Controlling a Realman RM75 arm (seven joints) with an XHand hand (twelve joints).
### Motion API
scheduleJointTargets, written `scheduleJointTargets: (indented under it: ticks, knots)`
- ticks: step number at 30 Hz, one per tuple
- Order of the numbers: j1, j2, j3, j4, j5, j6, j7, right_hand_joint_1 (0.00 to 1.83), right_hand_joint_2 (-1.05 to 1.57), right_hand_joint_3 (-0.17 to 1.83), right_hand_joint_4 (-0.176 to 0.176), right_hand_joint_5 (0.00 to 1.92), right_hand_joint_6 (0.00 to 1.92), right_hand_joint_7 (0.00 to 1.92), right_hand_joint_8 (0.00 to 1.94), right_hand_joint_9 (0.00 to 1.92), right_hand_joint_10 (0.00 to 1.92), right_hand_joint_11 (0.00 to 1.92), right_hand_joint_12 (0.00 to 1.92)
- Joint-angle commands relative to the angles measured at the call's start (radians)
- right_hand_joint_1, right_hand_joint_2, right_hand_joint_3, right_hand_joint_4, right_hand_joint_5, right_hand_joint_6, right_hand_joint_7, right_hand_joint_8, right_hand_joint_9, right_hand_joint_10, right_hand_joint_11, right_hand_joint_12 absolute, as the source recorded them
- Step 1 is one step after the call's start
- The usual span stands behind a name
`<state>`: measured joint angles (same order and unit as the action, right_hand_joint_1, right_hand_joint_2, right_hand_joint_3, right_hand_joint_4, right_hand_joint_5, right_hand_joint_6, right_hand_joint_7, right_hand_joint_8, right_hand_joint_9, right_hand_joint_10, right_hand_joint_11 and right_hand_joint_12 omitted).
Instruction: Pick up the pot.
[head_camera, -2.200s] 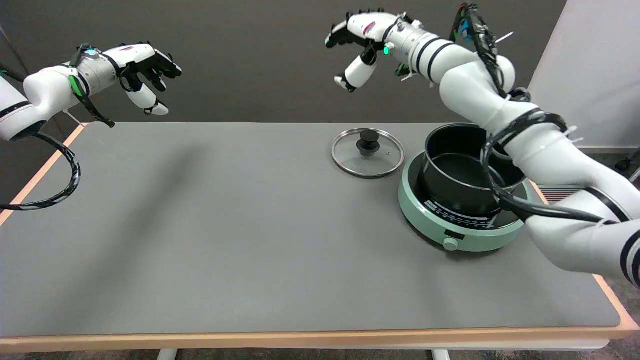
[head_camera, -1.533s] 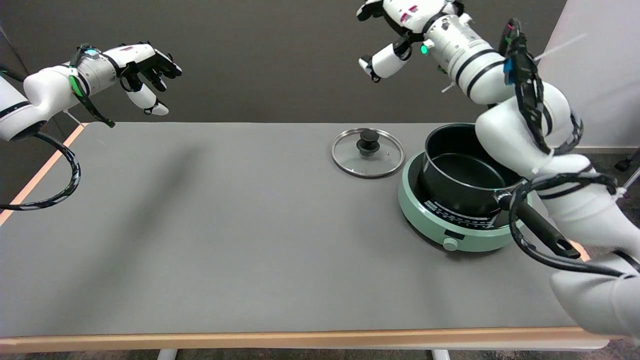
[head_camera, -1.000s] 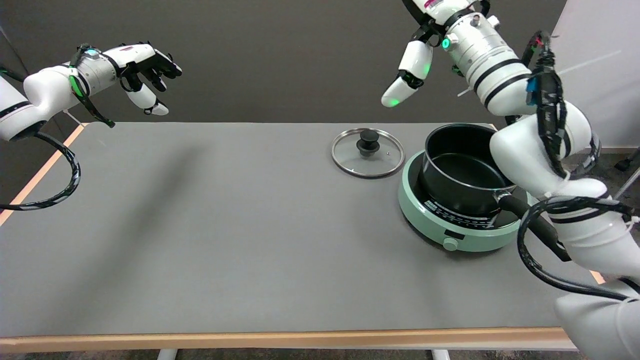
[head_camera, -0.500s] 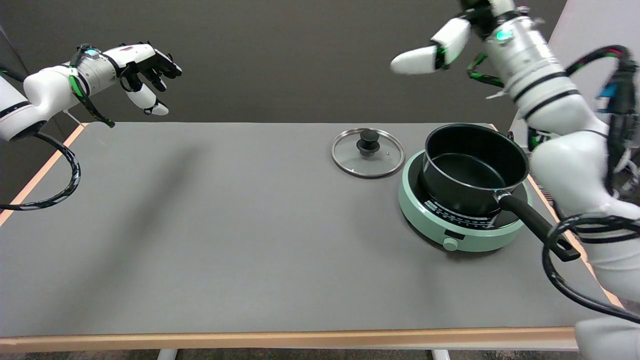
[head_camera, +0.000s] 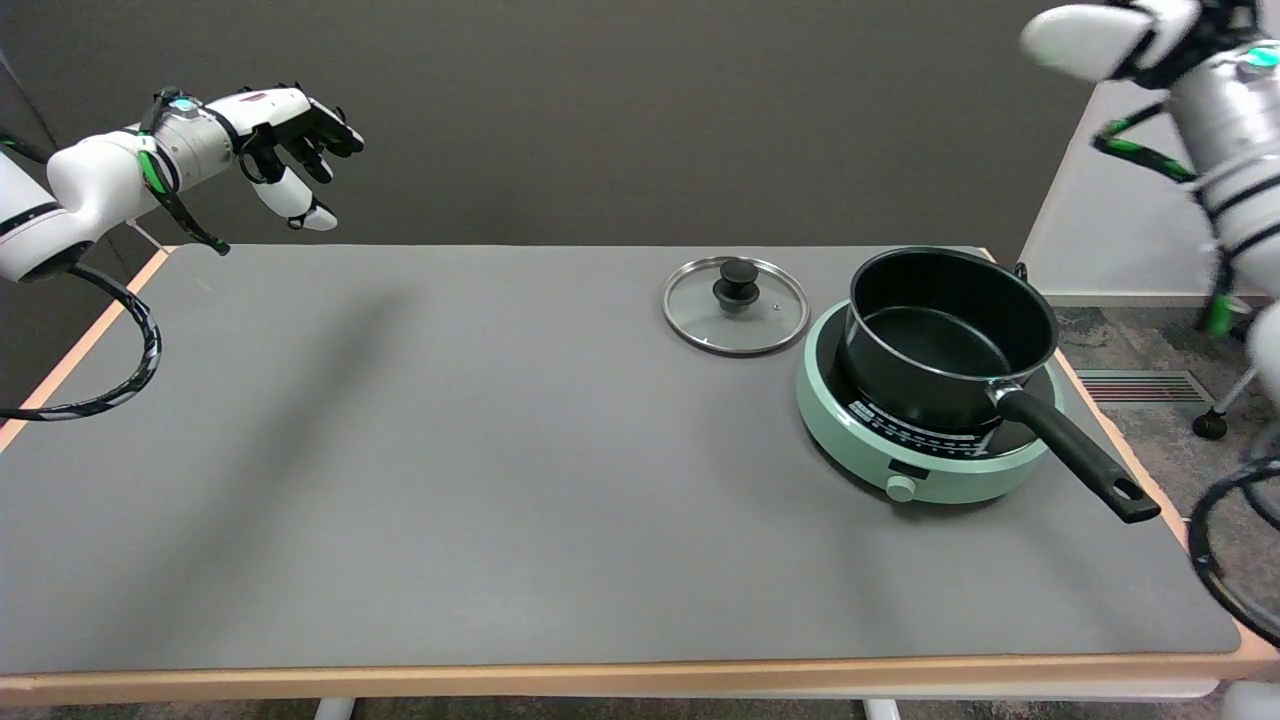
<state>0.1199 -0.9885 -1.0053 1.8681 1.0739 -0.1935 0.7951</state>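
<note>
The black pot (head_camera: 935, 345) stands empty on a round green hotplate (head_camera: 850, 435) at the table's right side. Its long black handle (head_camera: 1075, 455) points toward the near right, out over the hotplate's rim. My right hand (head_camera: 1095, 35) is high in the upper right corner, well above and to the right of the pot. Only one white finger stretched leftward, the wrist and part of the arm show; the rest is cut off by the picture's top and right edges. Nothing is in what shows of the hand.
A glass lid (head_camera: 735, 305) with a black knob lies flat on the grey table (head_camera: 450, 450), just left of the hotplate. The idle left hand (head_camera: 290, 125) hangs in the air at the upper left. The table's right edge (head_camera: 1150, 490) runs close by the handle's end.
My right arm has swung up and to the right, from over the lid to the upper right corner, uncovering the pot and its handle. The pot, lid and hotplate have not moved.
</note>
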Motion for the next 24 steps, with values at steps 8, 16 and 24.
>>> scheduleJointTargets:
  ticks: [8, 16, 24]
  knots:
    - [-0.399, -0.055, 0.569, 0.002, 0.522, -0.163, -0.121, 0.95, -0.27, 0.62, -0.153, 0.00, 0.00, 0.00, 0.00, 0.00, 0.00, 0.00, 0.00]
    - [-0.400, -0.228, 0.638, 0.010, 0.828, -0.171, -0.671, 1.03, -0.25, 0.56, -0.176, 0.01, 0.01, 0.01, 0.01, 0.01, 0.01, 0.01, 0.01]
    - [-0.291, -0.350, 0.551, 0.010, 1.042, -0.222, -1.227, 1.14, -0.23, 0.57, -0.176, 0.00, 0.00, 0.00, 0.00, 0.00, 0.00, 0.00, 0.00]
